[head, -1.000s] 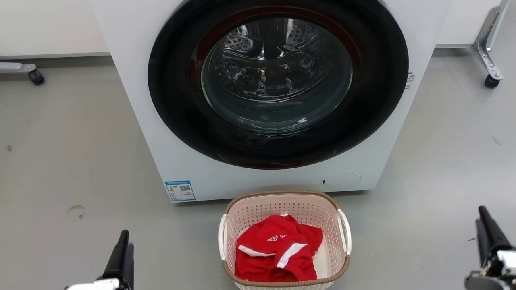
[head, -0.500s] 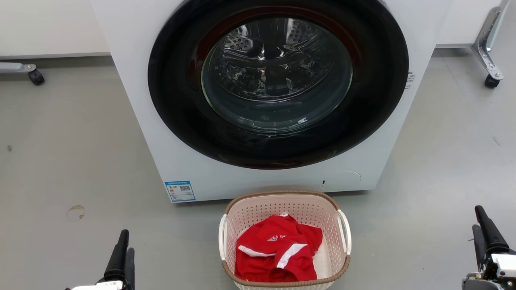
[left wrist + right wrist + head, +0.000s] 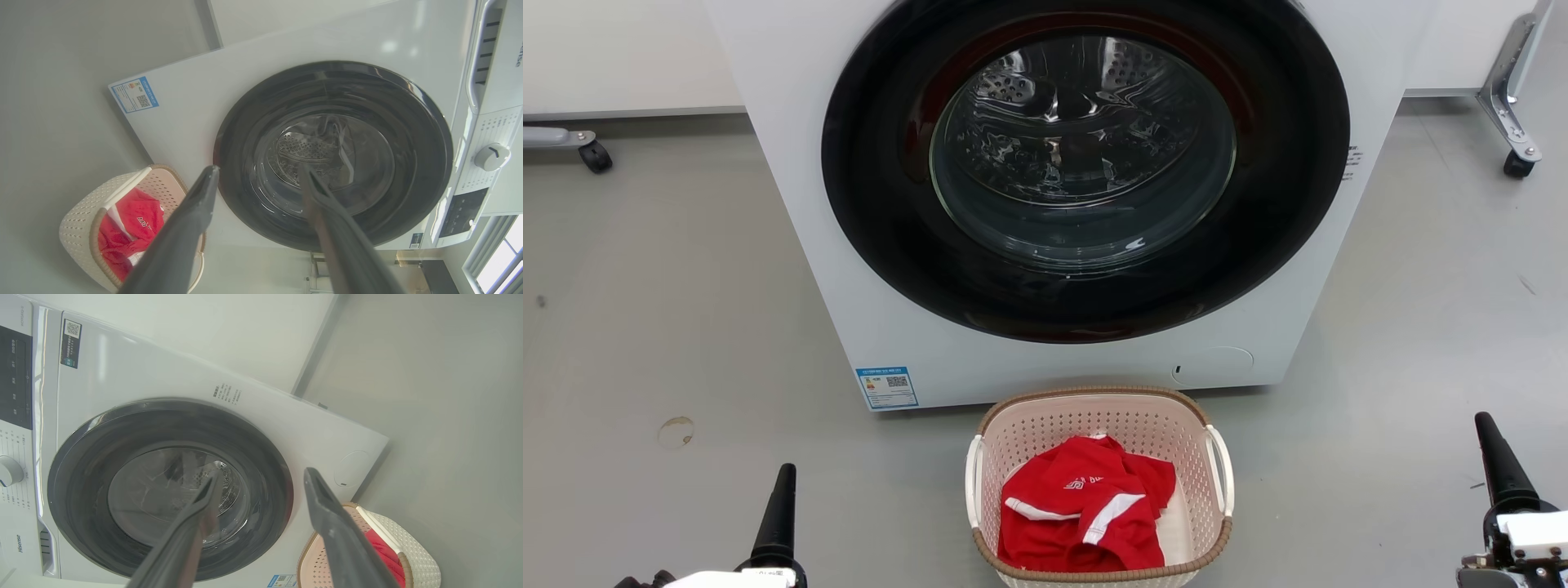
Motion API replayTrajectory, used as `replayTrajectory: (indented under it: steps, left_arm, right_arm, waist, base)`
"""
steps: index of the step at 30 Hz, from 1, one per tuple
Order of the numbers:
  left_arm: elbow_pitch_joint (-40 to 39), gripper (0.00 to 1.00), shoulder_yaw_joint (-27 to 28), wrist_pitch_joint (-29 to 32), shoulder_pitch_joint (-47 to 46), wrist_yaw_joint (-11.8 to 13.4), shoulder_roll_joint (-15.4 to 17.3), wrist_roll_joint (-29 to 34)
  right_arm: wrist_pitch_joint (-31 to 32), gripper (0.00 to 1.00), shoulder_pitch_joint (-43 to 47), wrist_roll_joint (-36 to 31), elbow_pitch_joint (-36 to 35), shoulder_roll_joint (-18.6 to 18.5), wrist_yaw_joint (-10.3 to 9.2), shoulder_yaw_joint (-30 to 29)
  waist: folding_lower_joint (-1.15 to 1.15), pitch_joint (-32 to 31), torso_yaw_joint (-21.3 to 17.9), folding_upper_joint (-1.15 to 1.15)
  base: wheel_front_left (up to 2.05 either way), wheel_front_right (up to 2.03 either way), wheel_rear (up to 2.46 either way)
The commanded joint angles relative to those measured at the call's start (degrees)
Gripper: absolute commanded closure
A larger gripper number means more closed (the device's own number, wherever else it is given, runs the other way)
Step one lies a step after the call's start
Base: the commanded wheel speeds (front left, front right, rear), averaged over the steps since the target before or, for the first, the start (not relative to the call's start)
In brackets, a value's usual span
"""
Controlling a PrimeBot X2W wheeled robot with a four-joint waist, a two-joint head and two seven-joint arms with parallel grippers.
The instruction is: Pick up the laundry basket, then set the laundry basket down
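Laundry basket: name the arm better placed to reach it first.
Left, narrowly. In the head view the left hand sits closer to the laundry basket than the right hand does. Both hands are open, empty and off the basket, one to each side, so a two-handed lift looks likely.

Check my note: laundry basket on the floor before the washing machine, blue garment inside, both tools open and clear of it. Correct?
The garment is red, not blue, as the head view shows. Otherwise right: the laundry basket sits on the floor before the washing machine, and the left tool and right tool are open, clear of it.
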Motion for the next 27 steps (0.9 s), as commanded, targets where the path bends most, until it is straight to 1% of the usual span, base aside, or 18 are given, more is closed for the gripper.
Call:
replayTrajectory:
  steps: [1, 13, 18, 27]
  left_arm:
    - [-2.0, 0.0, 0.1, -0.6, -1.2, 0.5, 0.6, 1.8]
    - [-2.7, 0.0, -1.7, -2.6, -0.7, 2.7, 0.8, 14.7]
    - [-2.7, 0.0, -2.6, -3.5, -0.6, 3.5, 1.1, 19.8]
    - [-3.0, 0.0, -3.8, -5.0, -0.3, 4.4, 1.4, 26.8]
  right_arm:
    - [-0.9, 0.0, -2.4, -1.8, -1.7, -1.9, 0.11, 0.3]
    - [-2.9, 0.0, -2.5, -13.7, -2.0, -2.1, 0.14, 1.3]
    - [-3.7, 0.0, -2.4, -19.6, -2.0, -2.3, 0.15, 1.8]
    - [-5.2, 0.0, -2.3, -27.3, -2.5, -2.2, 0.18, 2.6]
  waist:
    - [-0.01, 0.0, 0.0, 0.0]
    - [-0.01, 0.0, -0.1, 0.0]
    - [-0.01, -0.1, -0.1, 0.0]
    - [-0.01, -0.2, -0.1, 0.0]
  base:
    - [0.0, 0.0, 0.0]
    - [0.0, 0.0, 0.0]
    - [0.0, 0.0, 0.0]
    - [0.0, 0.0, 0.0]
